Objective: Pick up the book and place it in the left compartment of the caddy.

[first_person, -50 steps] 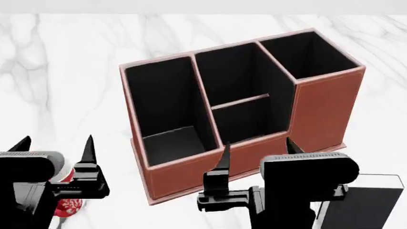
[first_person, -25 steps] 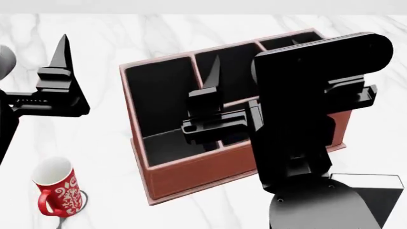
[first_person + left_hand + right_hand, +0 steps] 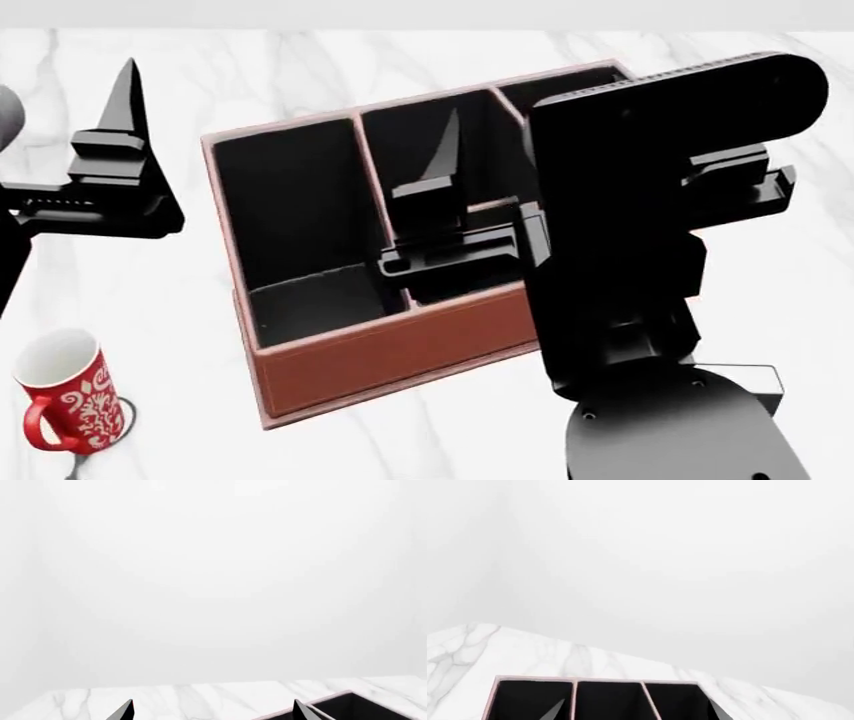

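Note:
The reddish-brown caddy (image 3: 387, 362) stands on the white marble table. Its left compartment (image 3: 287, 205) is black inside and holds nothing. Only a sliver of the black book (image 3: 747, 382) shows at the lower right, behind my right arm. My right gripper (image 3: 635, 714) is open and empty, raised above the caddy's middle section. One of its fingers (image 3: 447, 150) shows in the head view. My left gripper (image 3: 213, 712) is open and empty, held high to the left of the caddy, and one of its fingers (image 3: 127, 110) shows too.
A red-and-white patterned mug (image 3: 64, 400) stands on the table at the near left. My right arm's black body (image 3: 654, 200) hides the caddy's right end. The caddy's rim also shows in the right wrist view (image 3: 574, 681) and its corner in the left wrist view (image 3: 347, 696).
Both arms have risen from low in front of the caddy to above it. In the last half second the caddy and the mug have shifted left in the head view.

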